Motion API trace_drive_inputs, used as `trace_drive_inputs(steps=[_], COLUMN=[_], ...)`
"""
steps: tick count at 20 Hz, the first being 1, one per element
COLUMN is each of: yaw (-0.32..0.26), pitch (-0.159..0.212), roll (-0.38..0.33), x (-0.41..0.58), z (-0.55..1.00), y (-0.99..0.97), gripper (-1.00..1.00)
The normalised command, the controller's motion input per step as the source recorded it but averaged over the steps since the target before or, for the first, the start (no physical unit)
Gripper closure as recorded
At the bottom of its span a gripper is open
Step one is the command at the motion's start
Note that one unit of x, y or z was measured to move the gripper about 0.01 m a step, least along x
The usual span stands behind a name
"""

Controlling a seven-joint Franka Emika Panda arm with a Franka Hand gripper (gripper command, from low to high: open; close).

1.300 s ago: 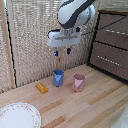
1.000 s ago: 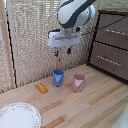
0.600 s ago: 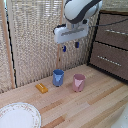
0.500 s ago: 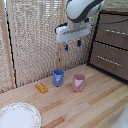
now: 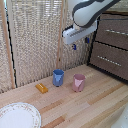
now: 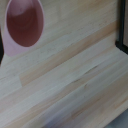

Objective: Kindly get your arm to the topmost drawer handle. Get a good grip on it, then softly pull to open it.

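Observation:
My white arm (image 5: 87,12) reaches in from the top of the exterior view. Its flat gripper (image 5: 81,44) hangs in the air above the cups, open, with nothing between the small blue fingers (image 5: 74,47). The dark brown drawer unit (image 5: 122,42) stands at the exterior view's right. The upper drawer handle (image 5: 116,32), a thin silver bar, lies to the right of the gripper and apart from it. A second handle (image 5: 107,60) sits on the drawer below. The wrist view shows the wooden table (image 6: 70,75) and the dark cabinet edge (image 6: 123,25), but no handle.
On the wooden table (image 5: 85,107) stand a blue cup (image 5: 58,77) and a pink cup (image 5: 78,82), the pink cup (image 6: 24,22) also filling a corner of the wrist view. An orange block (image 5: 41,88) and a white plate (image 5: 17,116) lie toward the exterior view's left. A slatted blind (image 5: 35,35) forms the back.
The arm and gripper have shifted toward the exterior view's right, closer to the drawer unit, and risen slightly. The gripper stays open.

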Motion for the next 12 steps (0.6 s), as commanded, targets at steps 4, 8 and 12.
trace_drive_inputs(steps=[4,8,12], yaw=[0.042,0.049,0.046], pitch=[0.0,0.0,0.0], roll=[-0.374,-0.375,-0.373], x=[0.0,0.0,0.002], z=[0.02,0.01,0.02], y=[-0.24,-0.21,-0.2], gripper=[-1.0,-1.0,-1.0])
